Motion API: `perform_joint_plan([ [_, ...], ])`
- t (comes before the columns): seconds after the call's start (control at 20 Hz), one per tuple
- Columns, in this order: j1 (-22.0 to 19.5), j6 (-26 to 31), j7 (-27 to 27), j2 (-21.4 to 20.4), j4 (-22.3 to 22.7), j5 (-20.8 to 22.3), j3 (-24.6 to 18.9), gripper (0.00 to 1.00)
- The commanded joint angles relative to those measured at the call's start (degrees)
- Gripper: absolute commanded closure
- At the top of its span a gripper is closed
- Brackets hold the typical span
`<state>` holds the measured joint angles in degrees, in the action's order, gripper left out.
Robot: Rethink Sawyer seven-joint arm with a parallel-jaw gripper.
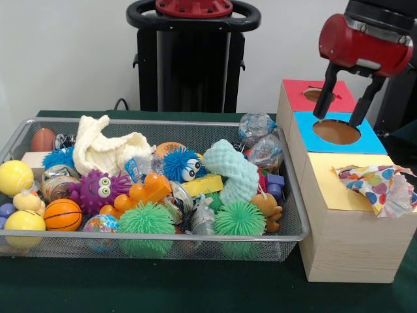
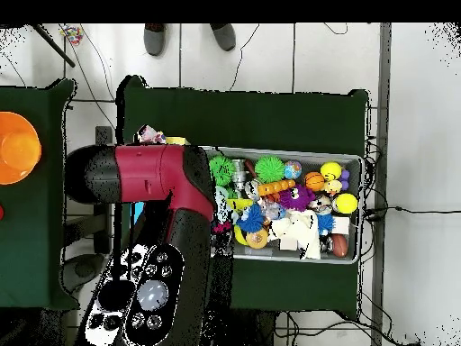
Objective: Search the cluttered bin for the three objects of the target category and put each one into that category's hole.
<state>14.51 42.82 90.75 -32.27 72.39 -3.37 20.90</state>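
The silver wire-mesh bin is full of toys and fills the left and middle of the table; it also shows in the overhead view. One polka-dot cloth bunch lies on the yellow face of the nearest wooden box, partly hanging over its right edge. The yellow box's hole is hidden. The same cloth peeks out beside the arm in the overhead view. No other polka-dot bunch shows in the bin. My gripper hangs open and empty just above the blue-faced box's hole.
A red-faced box stands behind the blue one. The bin holds a cream knitted cloth, foil wrappers, spiky balls and a mint foam piece. A person's feet show at the overhead view's top.
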Motion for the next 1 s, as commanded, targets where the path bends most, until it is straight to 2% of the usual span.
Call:
perform_joint_plan([
  [0.05,-2.4,4.4,8.3,3.3,1.2,0.8,-3.3,0.0],
  [0.4,-2.0,4.5,8.3,4.7,-0.6,2.7,-0.9,0.0],
  [0.65,0.0,4.7,11.2,6.8,-3.4,4.4,3.5,0.0],
  [1.0,0.9,6.5,10.9,8.0,-4.9,2.9,5.5,0.0],
])
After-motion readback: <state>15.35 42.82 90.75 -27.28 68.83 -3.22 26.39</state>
